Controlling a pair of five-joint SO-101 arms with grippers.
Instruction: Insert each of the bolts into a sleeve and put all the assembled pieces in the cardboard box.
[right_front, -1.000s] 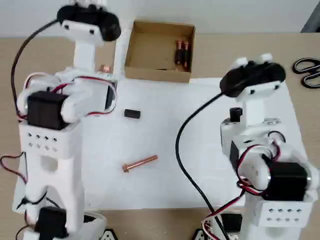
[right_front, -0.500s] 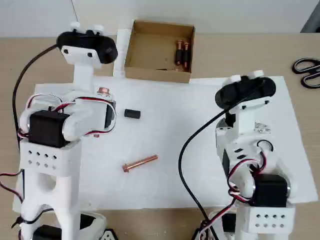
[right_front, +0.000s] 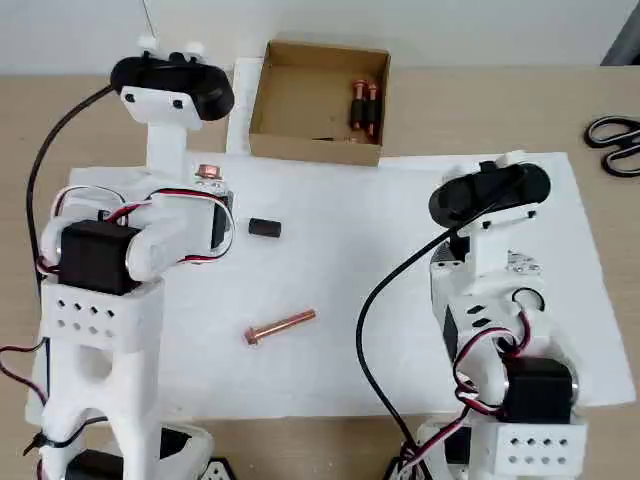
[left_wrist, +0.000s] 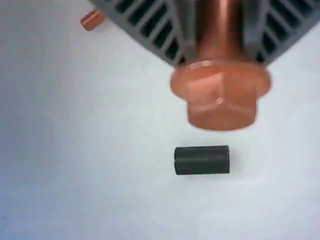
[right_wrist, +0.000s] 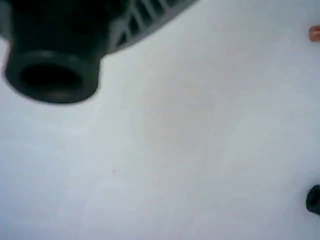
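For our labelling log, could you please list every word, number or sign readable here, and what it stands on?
None can be read: the cardboard box, white sheet, loose bolt, loose sleeve and scissors bear no legible print.

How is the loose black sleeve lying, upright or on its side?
On its side; the sleeve shows its long wall, no bore.
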